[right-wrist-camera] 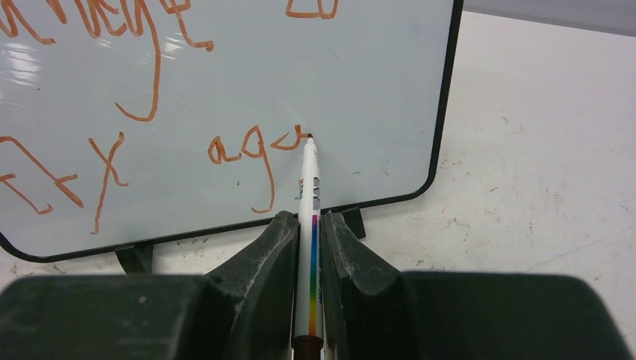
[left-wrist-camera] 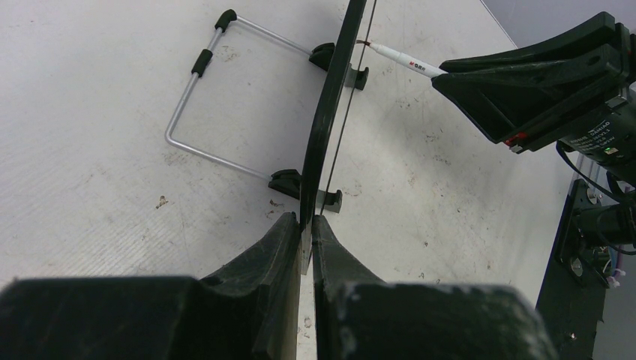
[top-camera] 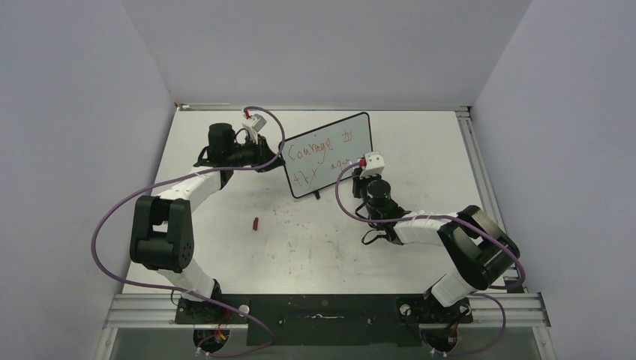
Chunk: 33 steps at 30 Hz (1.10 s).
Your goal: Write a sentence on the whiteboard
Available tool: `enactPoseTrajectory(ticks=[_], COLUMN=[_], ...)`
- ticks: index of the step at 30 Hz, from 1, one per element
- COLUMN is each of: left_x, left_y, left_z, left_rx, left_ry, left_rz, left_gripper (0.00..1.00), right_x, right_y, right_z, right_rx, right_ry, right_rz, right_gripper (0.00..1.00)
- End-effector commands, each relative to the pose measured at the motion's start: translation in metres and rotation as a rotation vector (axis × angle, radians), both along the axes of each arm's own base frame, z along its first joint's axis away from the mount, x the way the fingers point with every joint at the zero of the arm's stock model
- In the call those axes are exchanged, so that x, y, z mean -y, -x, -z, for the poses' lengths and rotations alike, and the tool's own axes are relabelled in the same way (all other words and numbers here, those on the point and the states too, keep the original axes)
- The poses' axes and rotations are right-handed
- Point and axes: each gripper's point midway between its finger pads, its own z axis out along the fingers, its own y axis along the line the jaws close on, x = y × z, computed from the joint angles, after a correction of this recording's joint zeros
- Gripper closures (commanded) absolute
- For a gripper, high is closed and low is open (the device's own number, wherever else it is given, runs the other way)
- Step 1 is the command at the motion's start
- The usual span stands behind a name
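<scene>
**Scuffed white table (right-wrist-camera: 540,150), last word half written**

Right gripper (right-wrist-camera: 309,225) fingers pinch the marker (right-wrist-camera: 308,180) between them; straight ahead of them its tip touches the whiteboard (right-wrist-camera: 375,82), at the end of "aga" in the sentence (right-wrist-camera: 247,146); left gripper (left-wrist-camera: 305,225) fingers clamp the board's edge between them. Finishing well likely calls for light, even pressure and short strokes; too hard a push could tip the board back on its feet.
</scene>
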Motion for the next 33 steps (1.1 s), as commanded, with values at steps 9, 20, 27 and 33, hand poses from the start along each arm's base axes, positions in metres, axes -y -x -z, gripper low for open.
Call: enactPoseTrajectory(ticks=[9, 20, 27, 33], left_x=[0.003, 0.003, 0.003, 0.003], left_y=[-0.004, -0.004, -0.005, -0.004], left_z=[-0.029, -0.03, -0.029, -0.029], left_rx=[0.074, 0.076, 0.075, 0.074], left_ry=[0.021, 0.023, 0.022, 0.021], left_rz=[0.024, 0.023, 0.023, 0.023], left_gripper=[1.0, 1.0, 1.0, 1.0], right_x=[0.005, 0.016, 0.009, 0.007], right_y=[-0.007, -0.002, -0.012, -0.017], right_z=[-0.013, -0.03, -0.034, -0.036], right_rx=[0.037, 0.077, 0.092, 0.099], right_ry=[-0.039, -0.052, -0.046, -0.046], right_rz=[0.035, 0.056, 0.041, 0.033], right_gripper=[0.95, 0.95, 0.95, 0.95])
